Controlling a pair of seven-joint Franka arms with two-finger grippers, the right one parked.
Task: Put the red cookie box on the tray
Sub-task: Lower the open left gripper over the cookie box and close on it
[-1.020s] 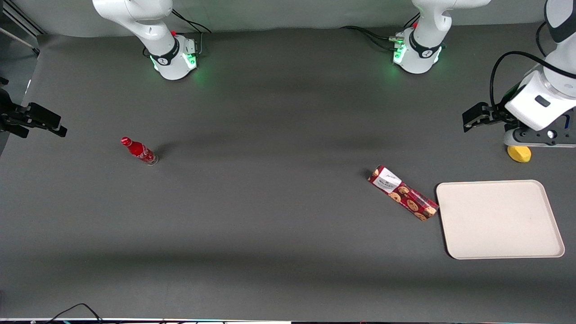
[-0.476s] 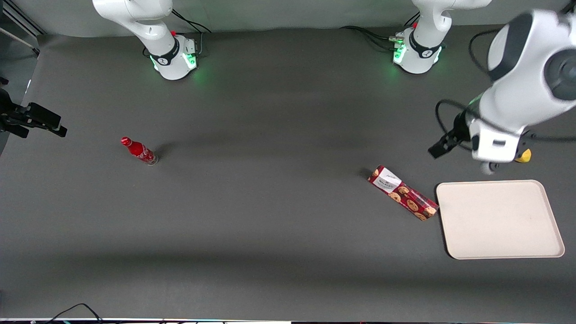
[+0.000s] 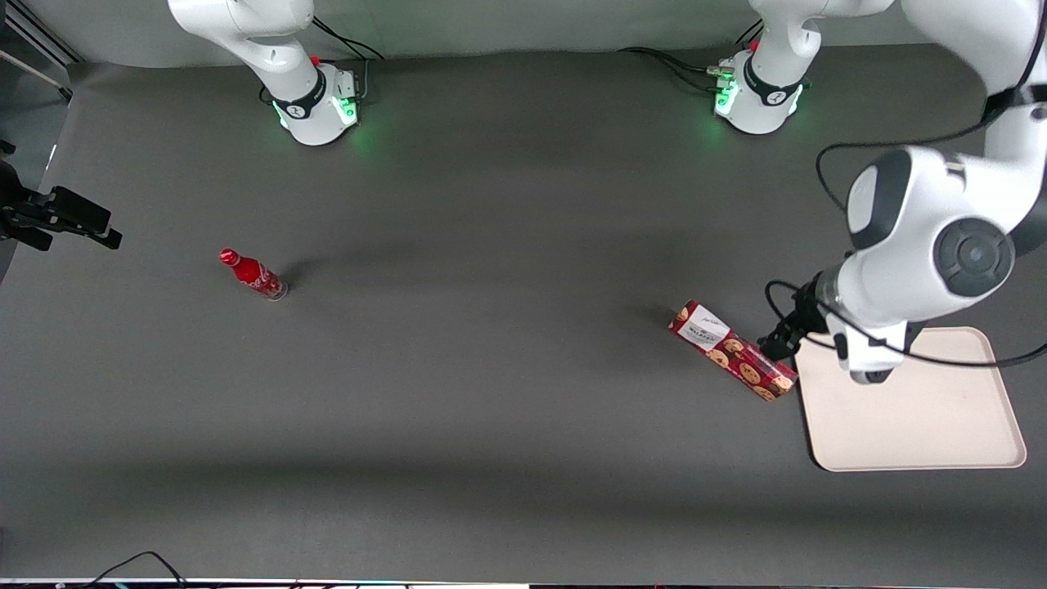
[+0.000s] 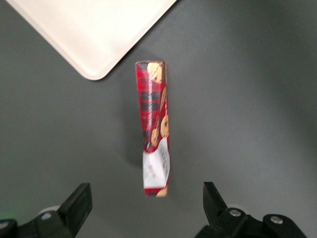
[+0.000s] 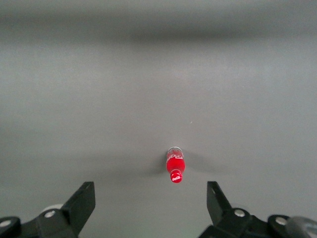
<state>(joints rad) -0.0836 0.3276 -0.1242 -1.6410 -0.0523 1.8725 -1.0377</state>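
Note:
The red cookie box (image 3: pixel 732 350) lies flat on the dark table, its cookie-picture end almost touching the corner of the cream tray (image 3: pixel 941 425). In the left wrist view the box (image 4: pixel 154 124) runs lengthwise away from the camera, its white-label end nearest the gripper (image 4: pixel 146 208) and the tray's corner (image 4: pixel 89 29) just past its other end. The gripper hangs above the table and is open, its two black fingertips (image 4: pixel 79 201) wide apart with nothing between them. The working arm's wrist (image 3: pixel 867 343) hovers over the tray's edge beside the box.
A small red bottle (image 3: pixel 253 275) stands toward the parked arm's end of the table, also seen from the right wrist as a red bottle (image 5: pixel 175 168). Two arm bases (image 3: pixel 315 106) sit at the table's back edge. A black cable (image 3: pixel 900 343) loops off the working wrist.
The working arm has swung in from the table's end and come down. Its wrist now hangs over the tray's edge by the box. The box and tray have not moved.

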